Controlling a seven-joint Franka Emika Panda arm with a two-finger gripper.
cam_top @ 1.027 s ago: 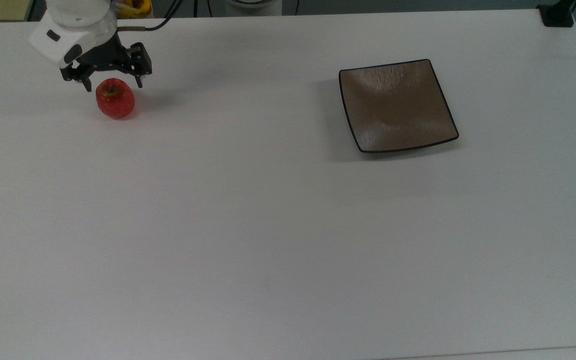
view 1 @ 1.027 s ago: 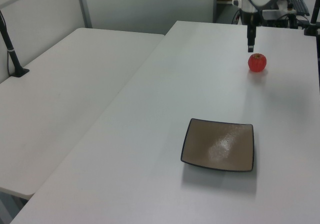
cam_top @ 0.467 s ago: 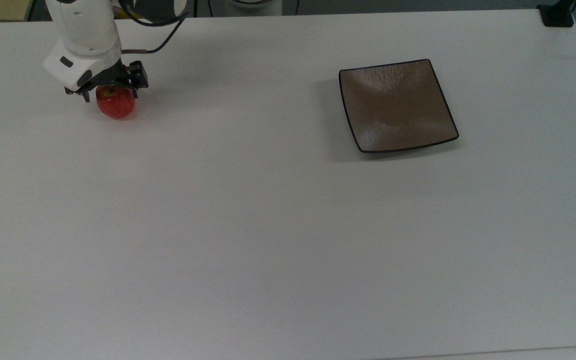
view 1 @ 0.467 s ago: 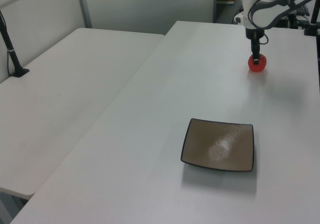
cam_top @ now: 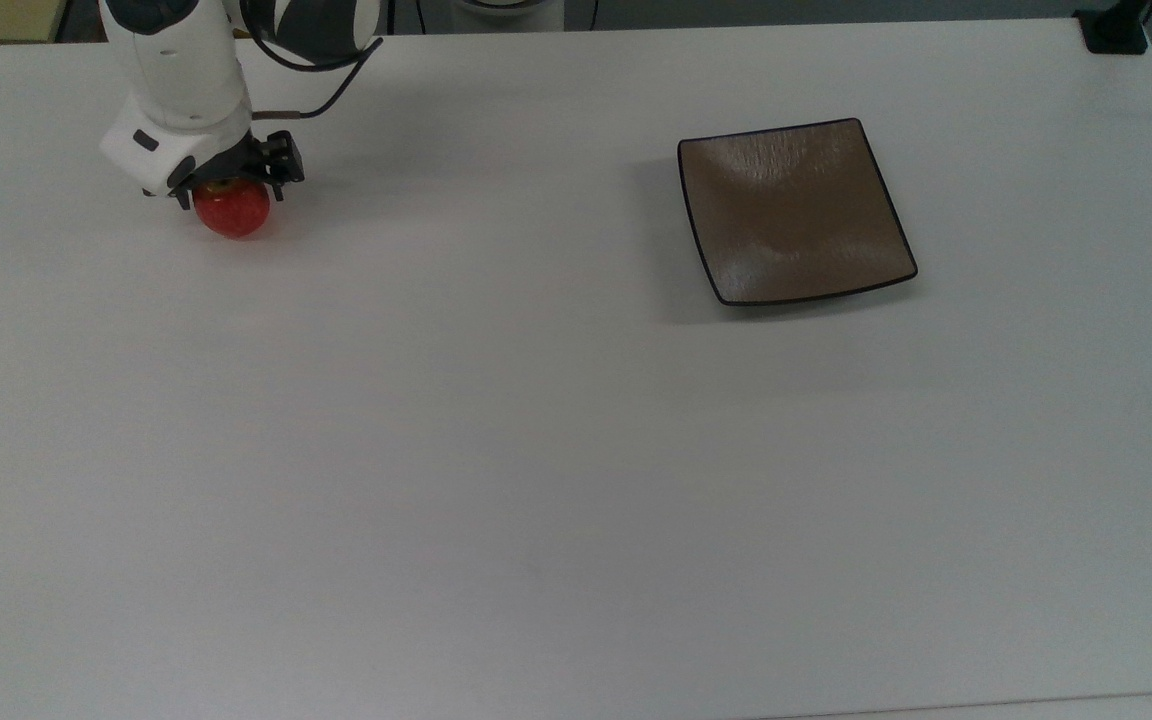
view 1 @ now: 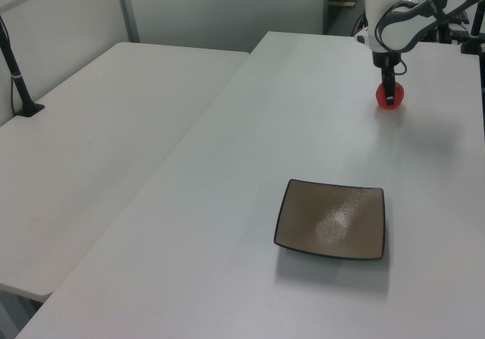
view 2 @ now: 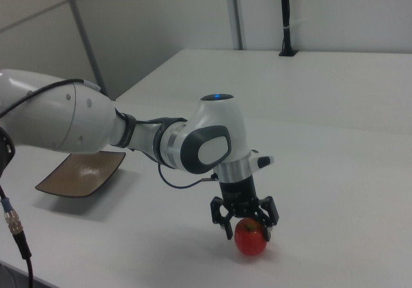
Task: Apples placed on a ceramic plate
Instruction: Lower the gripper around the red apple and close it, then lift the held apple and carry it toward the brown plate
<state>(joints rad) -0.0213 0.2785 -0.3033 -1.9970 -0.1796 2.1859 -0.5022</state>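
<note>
Red apple (cam_top: 233, 210) sits on the white table (cam_top: 536, 450), right under the end effector (view 2: 247, 226); fingers spread wide, straddling its top, not closed on it yet; ceramic plate (cam_top: 794, 212) lies well apart toward the top view's right, so that's the carry direction.

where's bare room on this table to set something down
Nearly everywhere: the wide white table between apple and ceramic plate is bare, as is the whole near half in the top view. The plate itself holds nothing. Only the apple's spot is crowded, with the pincer straddling it.
</note>
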